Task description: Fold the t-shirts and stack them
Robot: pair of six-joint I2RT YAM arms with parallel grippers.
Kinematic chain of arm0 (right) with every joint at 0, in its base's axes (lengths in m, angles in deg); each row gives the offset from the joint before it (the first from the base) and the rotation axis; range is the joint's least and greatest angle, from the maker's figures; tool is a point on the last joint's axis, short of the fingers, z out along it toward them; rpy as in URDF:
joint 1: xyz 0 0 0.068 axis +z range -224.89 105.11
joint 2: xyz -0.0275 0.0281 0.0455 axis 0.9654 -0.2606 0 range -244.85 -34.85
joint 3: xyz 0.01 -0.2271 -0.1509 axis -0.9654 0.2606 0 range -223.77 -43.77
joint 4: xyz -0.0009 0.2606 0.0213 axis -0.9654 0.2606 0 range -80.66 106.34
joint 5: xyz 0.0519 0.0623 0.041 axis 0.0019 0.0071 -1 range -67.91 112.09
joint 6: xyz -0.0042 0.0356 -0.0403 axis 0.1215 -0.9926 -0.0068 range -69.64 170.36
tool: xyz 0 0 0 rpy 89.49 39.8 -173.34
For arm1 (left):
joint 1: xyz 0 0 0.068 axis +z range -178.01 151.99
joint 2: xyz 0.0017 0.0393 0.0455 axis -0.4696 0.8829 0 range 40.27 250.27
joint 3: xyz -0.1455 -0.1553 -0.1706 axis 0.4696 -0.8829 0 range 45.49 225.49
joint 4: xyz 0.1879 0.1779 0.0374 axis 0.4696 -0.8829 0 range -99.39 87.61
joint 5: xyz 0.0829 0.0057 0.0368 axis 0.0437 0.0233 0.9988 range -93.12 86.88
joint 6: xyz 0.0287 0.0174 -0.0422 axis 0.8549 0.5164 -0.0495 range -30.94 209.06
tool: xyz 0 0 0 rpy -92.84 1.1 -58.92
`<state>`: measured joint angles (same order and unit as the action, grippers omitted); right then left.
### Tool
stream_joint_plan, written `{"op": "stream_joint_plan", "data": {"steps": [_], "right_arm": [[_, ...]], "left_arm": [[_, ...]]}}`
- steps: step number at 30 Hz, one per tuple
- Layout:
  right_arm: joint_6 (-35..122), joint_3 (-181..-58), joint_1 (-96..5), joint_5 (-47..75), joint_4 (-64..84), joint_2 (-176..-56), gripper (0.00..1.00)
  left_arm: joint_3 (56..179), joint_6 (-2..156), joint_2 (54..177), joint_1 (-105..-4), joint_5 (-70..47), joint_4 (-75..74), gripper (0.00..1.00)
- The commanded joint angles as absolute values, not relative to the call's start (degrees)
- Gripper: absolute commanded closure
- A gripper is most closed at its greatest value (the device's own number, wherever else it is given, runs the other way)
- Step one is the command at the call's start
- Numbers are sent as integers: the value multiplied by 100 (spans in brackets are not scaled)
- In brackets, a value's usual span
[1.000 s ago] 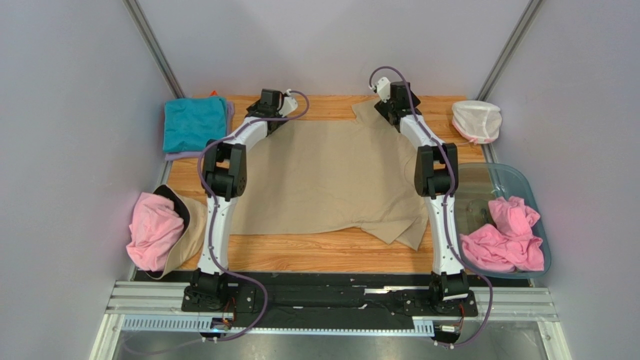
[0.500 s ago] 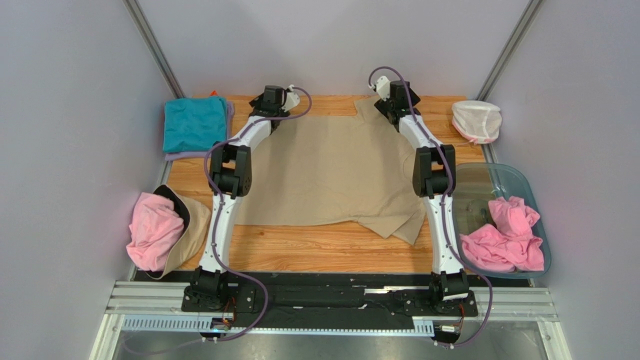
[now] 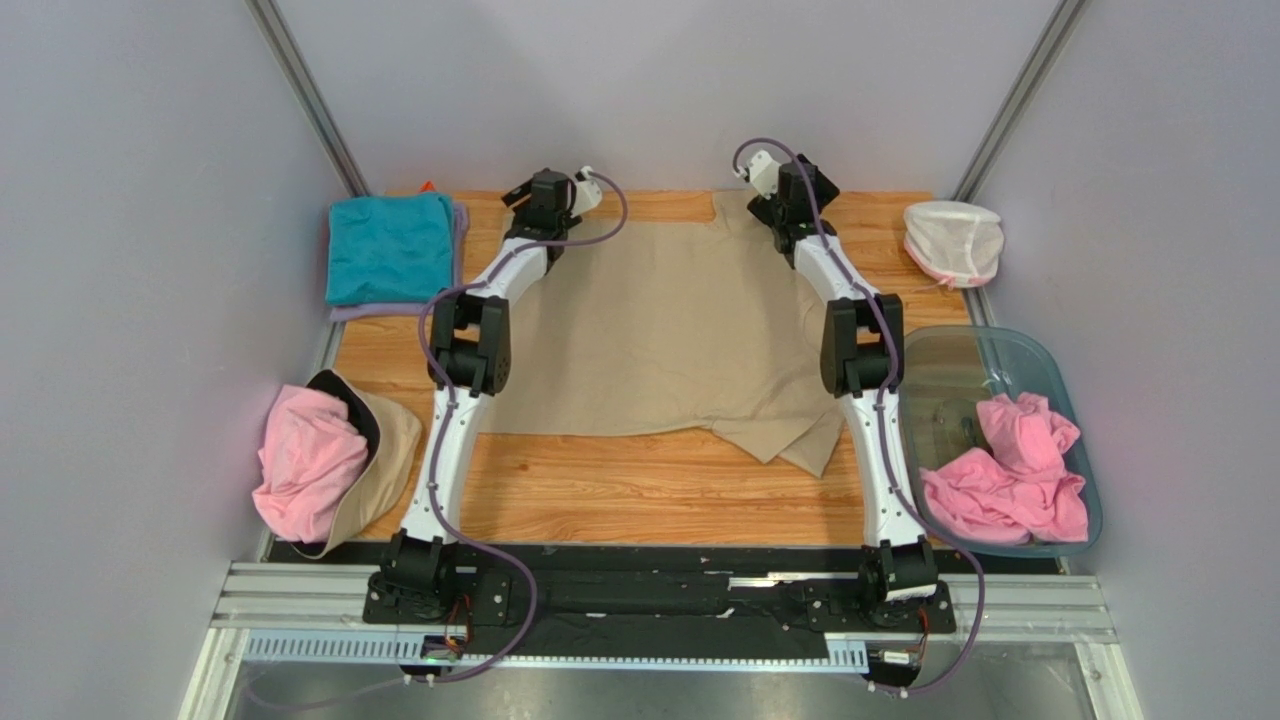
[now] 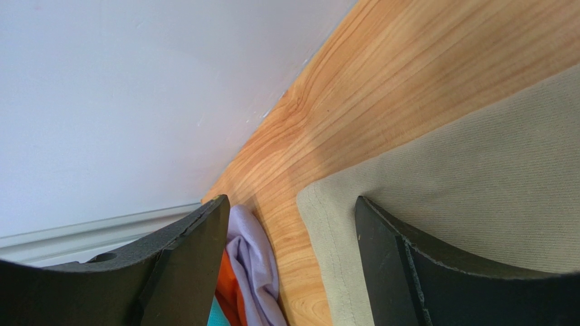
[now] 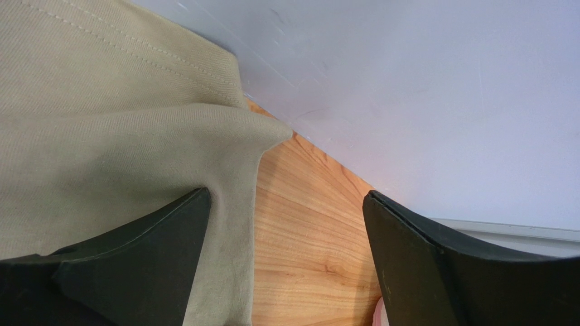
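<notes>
A large tan t-shirt (image 3: 661, 330) lies spread flat across the middle of the table. My left gripper (image 3: 549, 192) is at its far left corner. In the left wrist view the gripper (image 4: 293, 210) is open and the tan corner (image 4: 422, 183) lies under the right finger (image 4: 442, 278). My right gripper (image 3: 774, 188) is at the far right corner. In the right wrist view it (image 5: 286, 197) is open, with its left finger (image 5: 122, 265) over the tan cloth (image 5: 122, 136). A folded teal t-shirt (image 3: 388, 248) lies on a lilac one (image 3: 376, 312) at the far left.
A pink t-shirt (image 3: 308, 458) sits bunched in an open tan bag at the table's left edge. More pink t-shirts (image 3: 1007, 480) lie in a clear bluish tub (image 3: 1037, 360) on the right. A white net pouch (image 3: 951, 240) is at the far right. The back wall is close behind both grippers.
Both arms have stretched farther toward the back wall. The tan t-shirt has slid away from the front edge with them and is still folded at the front right.
</notes>
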<state>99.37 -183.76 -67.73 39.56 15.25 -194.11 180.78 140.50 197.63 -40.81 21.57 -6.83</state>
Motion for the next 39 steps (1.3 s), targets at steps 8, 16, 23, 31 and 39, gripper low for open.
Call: {"op": "stream_joint_plan", "data": {"steps": [8,16,23,31,39], "right_arm": [[9791,-18783,-6830,4072,1075,-19376,8],[9721,-17906,-6777,4125,969,-18366,2],[9501,-16342,-6655,4187,1417,-16865,2],[9370,-13248,-6452,3721,3302,-14221,10],[9149,-11438,-6461,2807,5310,-12671,23]], "left_arm": [[18234,13863,19576,-4093,2448,-274,18],[17523,13819,18618,-4146,2456,-37,6],[16540,13530,17239,-4233,2518,-386,5],[13389,12922,14622,-4549,1815,-1346,11],[11188,12448,12643,-4726,744,-2495,19]]}}
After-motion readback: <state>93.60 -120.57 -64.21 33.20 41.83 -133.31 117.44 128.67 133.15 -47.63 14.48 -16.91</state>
